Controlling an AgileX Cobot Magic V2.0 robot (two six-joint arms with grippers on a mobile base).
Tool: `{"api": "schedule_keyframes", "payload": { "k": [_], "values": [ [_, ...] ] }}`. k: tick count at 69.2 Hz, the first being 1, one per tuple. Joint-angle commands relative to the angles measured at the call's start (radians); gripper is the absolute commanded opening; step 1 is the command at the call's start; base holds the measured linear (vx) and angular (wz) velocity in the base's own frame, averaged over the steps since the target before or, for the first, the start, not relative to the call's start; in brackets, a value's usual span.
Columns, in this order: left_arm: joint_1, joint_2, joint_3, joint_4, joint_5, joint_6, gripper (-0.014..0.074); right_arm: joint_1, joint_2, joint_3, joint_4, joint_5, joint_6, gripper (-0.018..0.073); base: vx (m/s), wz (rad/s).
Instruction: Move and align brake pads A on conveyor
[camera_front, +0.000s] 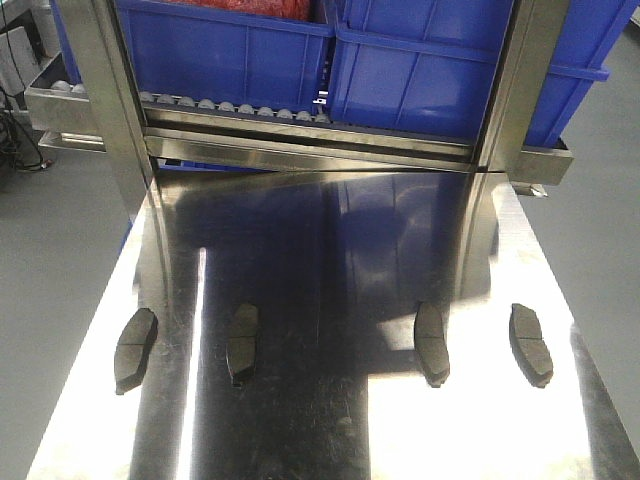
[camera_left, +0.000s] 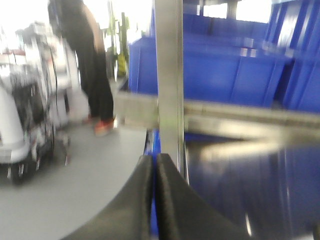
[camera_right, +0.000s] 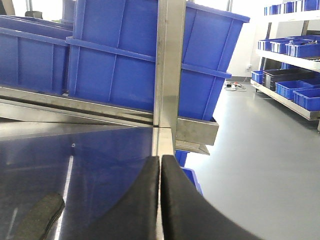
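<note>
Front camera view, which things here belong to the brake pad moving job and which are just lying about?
Job: far-left brake pad, inner-left brake pad, inner-right brake pad, far-right brake pad. Also the conveyor under the pads.

Just there: blue bins, roller rack.

In front of you, the shiny steel conveyor (camera_front: 330, 430) mirrors the blue bins (camera_front: 220, 50) sitting on the roller rack (camera_front: 300, 150) behind it. Your left wrist view catches a blurred person (camera_left: 92, 65) in dark trousers standing on the grey floor (camera_left: 90, 175); your right wrist view shows shelving (camera_right: 295, 55) stacked with further bins
</note>
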Motion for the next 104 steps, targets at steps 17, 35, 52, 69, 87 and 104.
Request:
{"api": "schedule_keyframes", "payload": {
  "k": [17, 35, 52, 69, 87, 104],
  "values": [
    [-0.006, 0.312, -0.186, -0.04, 0.251, 0.0, -0.0006, 0.001, -0.016, 0.003, -0.006, -0.075, 0.001, -0.001, 0.0, 0.0],
    [-0.006, 0.329, -0.186, -0.072, 0.257, 0.0, -0.0004, 0.001, -0.016, 0.003, -0.006, -0.075, 0.001, -0.001, 0.0, 0.0],
    [-0.007, 0.331, -0.192, -0.073, 0.263, 0.041, 0.0092, 0.001, -0.016, 0.003, -0.006, -0.075, 0.001, -0.001, 0.0, 0.0],
    [-0.007, 0.331, -0.193, -0.089, 0.283, 0.064, 0.0409, 0.001, -0.016, 0.003, -0.006, -0.075, 0.001, -0.001, 0.0, 0.0],
    [-0.024, 0.331, -0.193, -0.114, 0.282, 0.085, 0.0509, 0.001, -0.016, 0.003, -0.006, -0.075, 0.001, -0.001, 0.0, 0.0],
    [-0.169, 0.459, -0.193, -0.116, 0.287, 0.16, 0.0506, 0.001, -0.016, 0.003, -0.006, -0.075, 0.001, -0.001, 0.0, 0.0]
  ]
}}
